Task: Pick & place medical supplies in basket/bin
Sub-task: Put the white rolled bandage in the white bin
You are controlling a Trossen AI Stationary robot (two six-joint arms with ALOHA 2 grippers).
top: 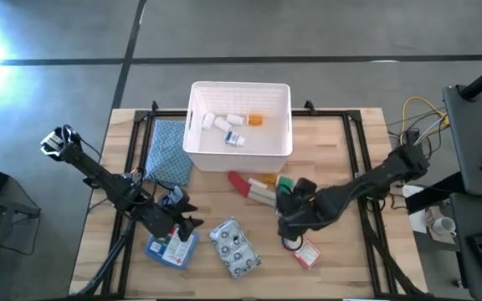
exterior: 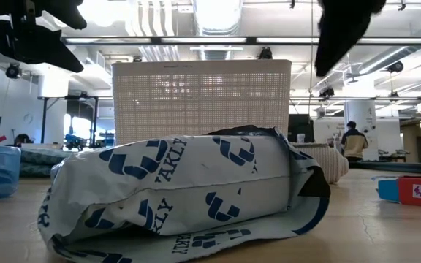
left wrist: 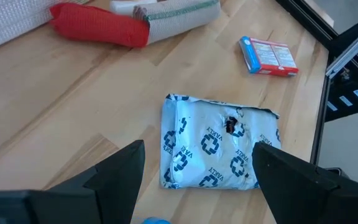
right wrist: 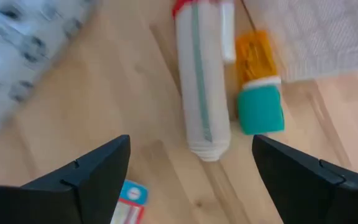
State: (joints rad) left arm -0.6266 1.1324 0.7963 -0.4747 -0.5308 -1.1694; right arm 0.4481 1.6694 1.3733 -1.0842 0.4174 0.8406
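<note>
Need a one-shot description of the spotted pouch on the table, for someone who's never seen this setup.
Start at the white slotted basket at the table's far edge, then come straight toward the near edge. The pouch lies there flat on the wood, between the blue packet under the left arm and the small red-white packet by the right arm. It alone is crinkled white with a repeating dark-blue logo print.

A crumpled white pouch [exterior: 185, 193] with dark blue printed marks fills the foreground, lying on the wooden table [exterior: 386, 226]. Straight behind it stands the white slotted basket [exterior: 202, 98]. One dark gripper [exterior: 31, 33] hangs high above and well apart from the pouch on one side; another dark arm [exterior: 346, 29] hangs above the other side. A red-and-blue packet [exterior: 415, 190] lies below that arm, at the edge.
</note>
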